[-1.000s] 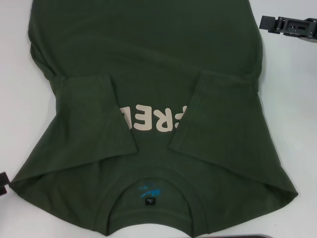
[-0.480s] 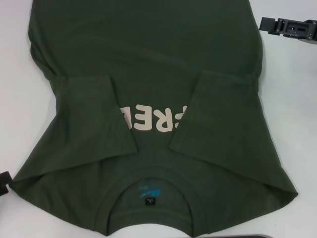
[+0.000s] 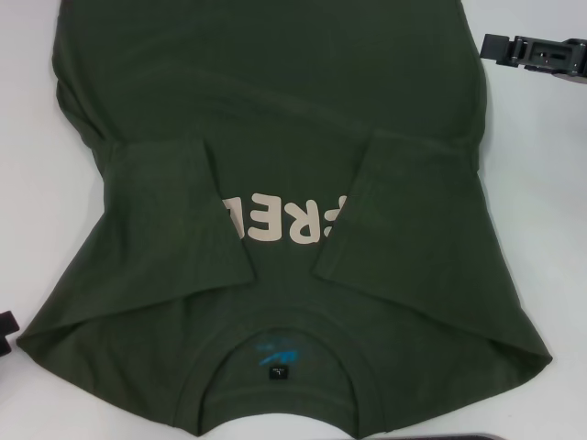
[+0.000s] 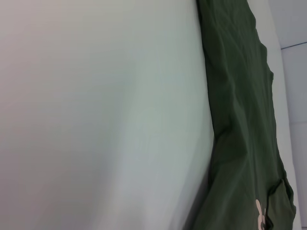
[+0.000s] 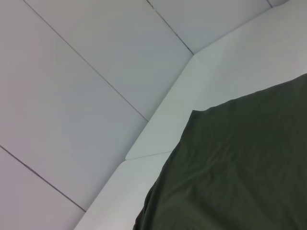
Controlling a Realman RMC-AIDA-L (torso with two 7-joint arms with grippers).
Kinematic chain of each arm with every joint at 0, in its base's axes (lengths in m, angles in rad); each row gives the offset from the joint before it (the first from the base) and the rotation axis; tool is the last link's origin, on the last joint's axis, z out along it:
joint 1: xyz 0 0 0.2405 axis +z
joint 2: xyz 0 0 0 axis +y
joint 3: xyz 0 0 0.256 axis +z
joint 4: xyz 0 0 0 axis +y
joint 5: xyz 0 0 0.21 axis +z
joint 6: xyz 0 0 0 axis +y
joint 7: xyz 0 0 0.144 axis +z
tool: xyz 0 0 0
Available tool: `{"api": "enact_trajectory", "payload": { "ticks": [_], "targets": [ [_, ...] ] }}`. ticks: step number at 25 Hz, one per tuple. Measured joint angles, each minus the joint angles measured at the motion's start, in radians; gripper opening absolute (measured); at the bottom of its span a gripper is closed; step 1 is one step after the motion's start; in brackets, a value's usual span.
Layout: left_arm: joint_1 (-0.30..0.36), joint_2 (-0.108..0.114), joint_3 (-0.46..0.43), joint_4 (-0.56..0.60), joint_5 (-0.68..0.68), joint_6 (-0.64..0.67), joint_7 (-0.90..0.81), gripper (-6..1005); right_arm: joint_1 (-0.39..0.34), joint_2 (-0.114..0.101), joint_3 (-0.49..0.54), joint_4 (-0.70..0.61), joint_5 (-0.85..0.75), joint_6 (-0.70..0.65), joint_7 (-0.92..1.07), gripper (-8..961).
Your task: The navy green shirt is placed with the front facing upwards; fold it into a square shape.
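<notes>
Lying flat on the white desk (image 3: 541, 229), the navy green shirt (image 3: 275, 119) had its neck label (image 3: 275, 357) nearest to the robot and its hem farthest from it. Both short sleeves were already folded inward over the chest, one on each side of the cream letters (image 3: 284, 225), so that only the middle letters showed between them. The body of the shirt beyond the letters was not yet folded, and the shoulders beside the neck label spread wider than the rest. By my judgement the first step was done, and the lengthwise folds that make the square were still left.

The left gripper (image 3: 7, 332) was over the desk, just beside the shirt's left shoulder corner. The right gripper (image 3: 537, 52) was beside the shirt's right side, apart from the cloth. The left jaws were partly open; for the right, I cannot tell whether the jaws were open or closed.
</notes>
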Motion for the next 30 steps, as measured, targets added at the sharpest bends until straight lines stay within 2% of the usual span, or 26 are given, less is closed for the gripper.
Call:
{"api": "enact_trajectory", "payload": {
  "ticks": [8, 19, 30],
  "targets": [
    [-0.010, -0.004, 0.013, 0.000, 0.000, -0.009, -0.029, 552, 0.000, 0.000, 0.002, 0.001, 0.000, 0.000, 0.000, 837],
    [-0.010, 0.000, 0.009, -0.001, 0.000, -0.015, -0.042, 453, -0.002, -0.001, 0.006, 0.009, 0.000, 0.002, -0.001, 837],
    [-0.016, -0.006, 0.015, 0.007, 0.014, -0.033, -0.042, 457, -0.003, -0.003, 0.002, 0.009, -0.002, 0.017, -0.002, 837]
  ]
}}
